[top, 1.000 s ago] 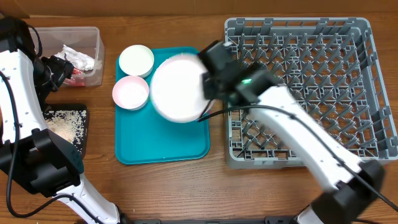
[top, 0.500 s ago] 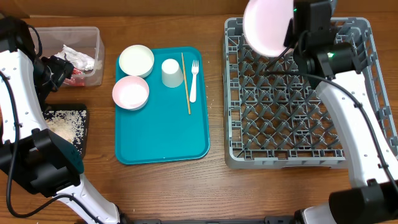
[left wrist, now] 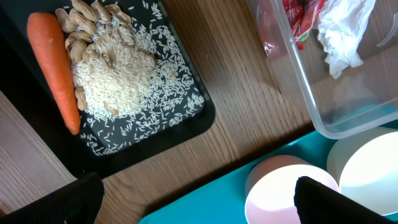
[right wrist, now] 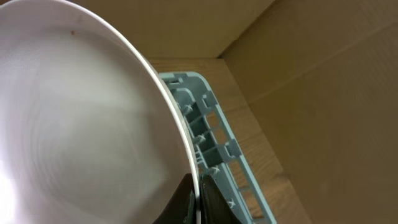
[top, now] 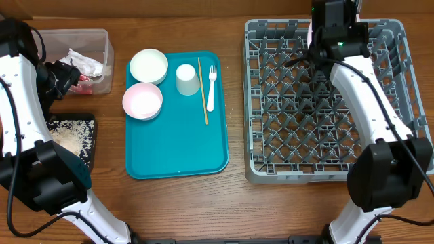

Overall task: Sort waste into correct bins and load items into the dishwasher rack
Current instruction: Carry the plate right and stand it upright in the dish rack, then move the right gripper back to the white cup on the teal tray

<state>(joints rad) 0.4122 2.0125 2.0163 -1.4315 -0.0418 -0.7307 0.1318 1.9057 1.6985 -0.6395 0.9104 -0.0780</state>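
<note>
**One plate, pinched by its rim above the rack**

One slip is the chief risk. The grey dishwasher rack [top: 315, 175] sits at the table's right. The right gripper [right wrist: 196, 194] hangs over its far edge, jaws clenched on the rim of the whitish-pink plate [right wrist: 81, 124]. The plate stands nearly on edge, with the rack's corner just behind it. The hold looks narrow, so I judge the plate could pivot or drop if it lands on a peg rather than between rows, or knocks the rack wall. From overhead the plate cannot be made out, so its line-up with the pegs is uncertain.

The left gripper [left wrist: 196, 186] is spread wide and empty, near the black tray [left wrist: 200, 118] of rice [left wrist: 118, 81] and a carrot [left wrist: 56, 68], and the clear tub [left wrist: 292, 68]. A careless sweep there could scatter grains. On the teal tray [top: 176, 149] lie two bowls [top: 148, 66], a cup [top: 187, 79], a fork [top: 211, 85] and a stick [top: 202, 95], light things that would skid easily.

The table [top: 203, 203] is smooth brown wood grain. Plain cardboard walls [right wrist: 311, 93] close in right behind the rack, leaving little room to swing.
</note>
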